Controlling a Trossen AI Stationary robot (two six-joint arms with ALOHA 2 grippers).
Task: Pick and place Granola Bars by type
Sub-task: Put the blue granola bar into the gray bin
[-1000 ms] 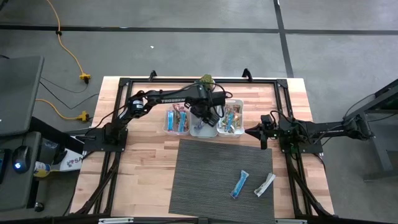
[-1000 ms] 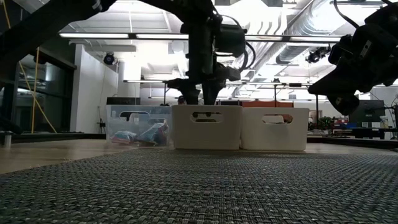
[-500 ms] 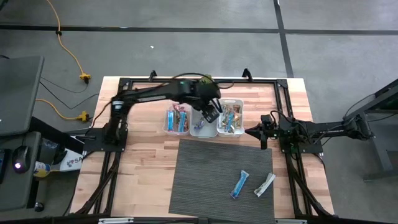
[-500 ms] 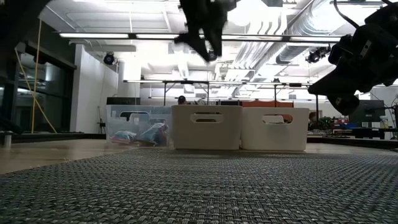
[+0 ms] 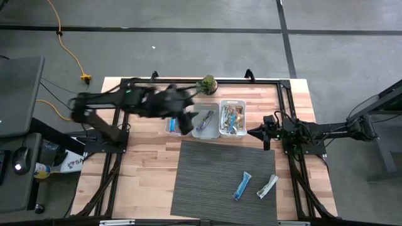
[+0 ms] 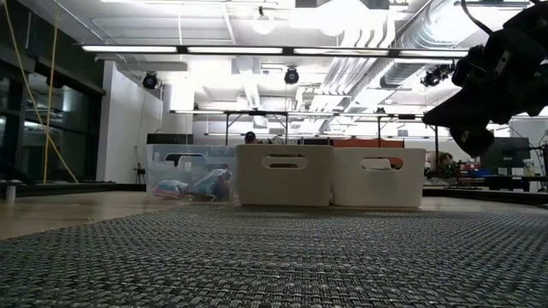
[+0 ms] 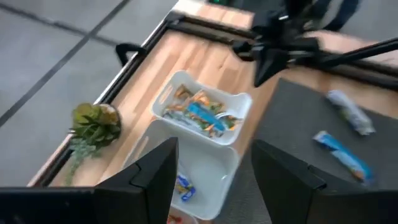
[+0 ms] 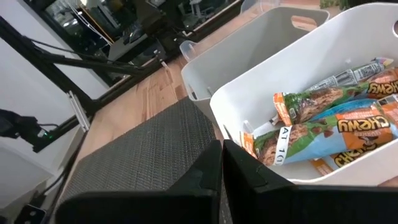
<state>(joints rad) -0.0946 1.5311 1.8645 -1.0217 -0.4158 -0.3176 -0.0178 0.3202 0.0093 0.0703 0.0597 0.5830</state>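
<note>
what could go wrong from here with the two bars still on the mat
The blue bar and the white-silver bar lie close together on the mat, so a grab at one may nudge or catch the other. They also sit on the side of the right gripper, which is shut and waiting, so the open left gripper would probably have to reach far across.

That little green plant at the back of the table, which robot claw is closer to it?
The left. The left gripper hangs open over the bins just in front of the green plant; the right gripper, shut, waits farther off toward the table's right side.
</note>
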